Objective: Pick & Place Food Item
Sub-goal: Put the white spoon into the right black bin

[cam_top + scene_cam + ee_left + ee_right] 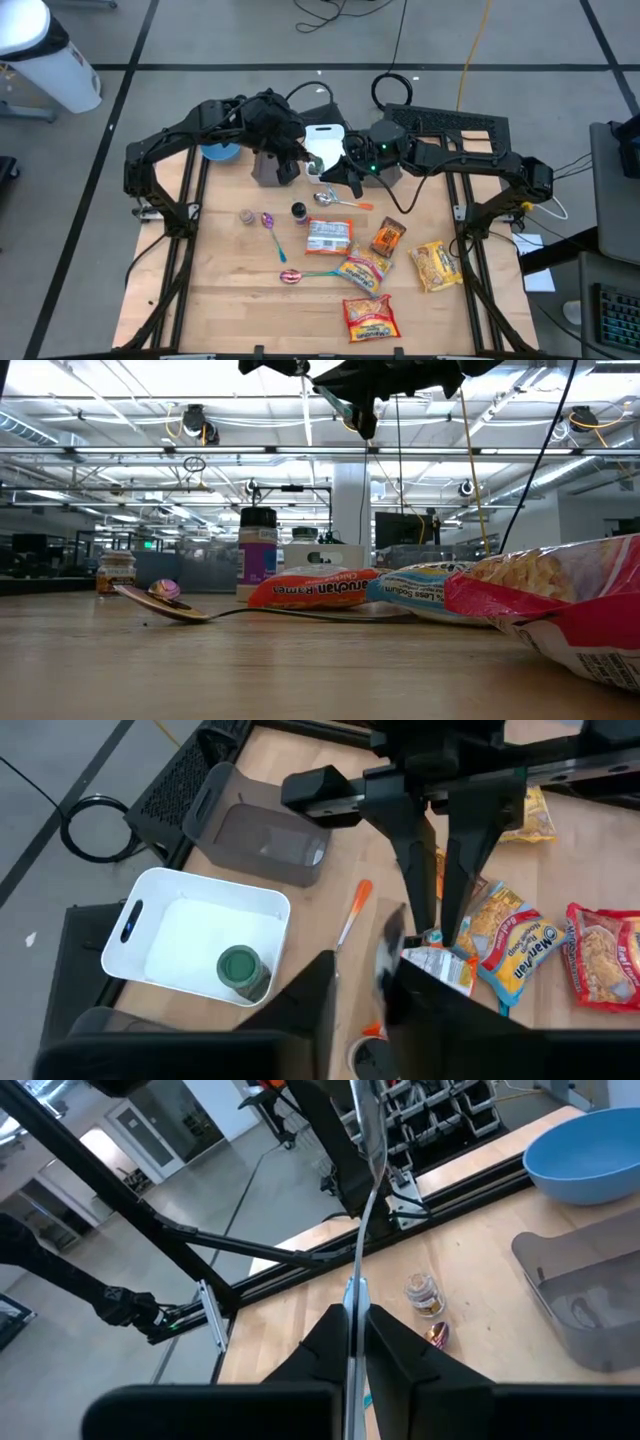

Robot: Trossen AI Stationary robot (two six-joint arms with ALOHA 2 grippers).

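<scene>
The right gripper (352, 1342), clamped on a thin silvery spoon (362, 1210), hung above the wooden table (230, 280) scattered with ramen packs (329, 236)

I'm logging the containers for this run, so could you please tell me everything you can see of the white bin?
The white bin is a rectangular tub that looks like plastic, with rounded corners and a handle slot in one short wall. It sits upright at the table's far edge, beside the grey bin. Inside stands one green-lidded jar in a corner; the rest of its floor is bare. No gripper touches it.
</scene>
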